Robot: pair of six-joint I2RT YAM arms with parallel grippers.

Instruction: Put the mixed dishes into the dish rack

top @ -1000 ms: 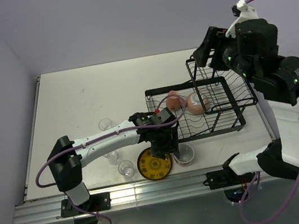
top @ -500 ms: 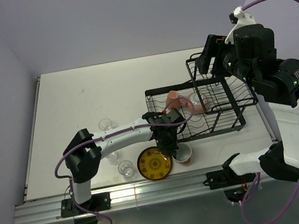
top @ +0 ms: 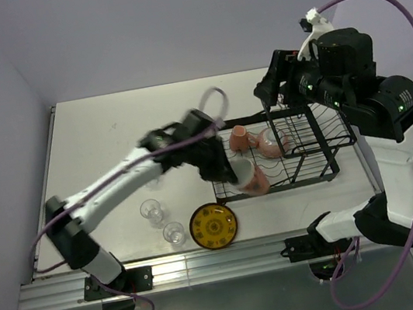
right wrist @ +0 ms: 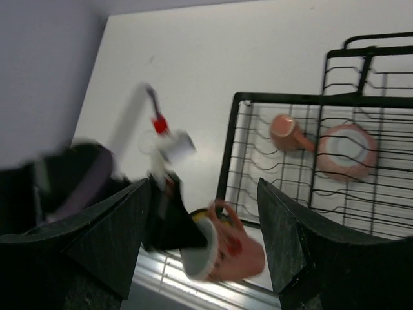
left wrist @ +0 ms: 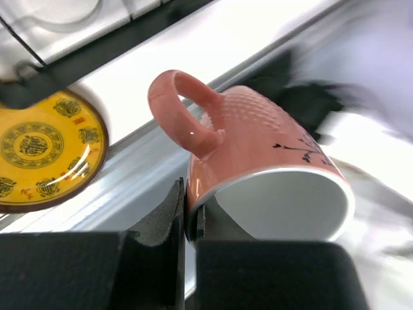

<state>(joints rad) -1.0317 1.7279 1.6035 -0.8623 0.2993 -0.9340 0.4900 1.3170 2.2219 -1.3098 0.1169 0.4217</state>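
- Top external: the left gripper (top: 222,166) is clamped on the rim of the held mug (top: 251,179). This salmon-pink mug is up off the table (top: 108,131) and tipped on its side, and it shows over the near-left corner of the dish rack (top: 303,167).
- In the rack's low tray, toward its far side, lie the racked mug (top: 239,138) and, just to its right, the pink bowl (top: 271,142).
- The yellow plate (top: 213,225) lies flat on the table, just on the near side of the rack's left corner. Two clear glasses (top: 151,209) stand to its left, well apart from the rack. I cannot make out a third one.
- The right gripper (top: 266,92) hangs above the far-left corner of the rack's taller basket section. How its jaws stand cannot be told from this view.
- Left wrist: the dark fingers (left wrist: 164,226) pinch the held mug's wall, one outside on the pink surface and one inside the white interior. The mug's mouth faces the camera and its handle points up and to the left. The plate sits far below at the left, next to a black bar of the rack.
- Right wrist: the right gripper's fingers stand wide apart with nothing between them, so it is open and empty.
- Below them the held mug hangs on the blurred left gripper at the rack's near-left corner. Further in, the racked mug and the bowl lie side by side on the tray wires.
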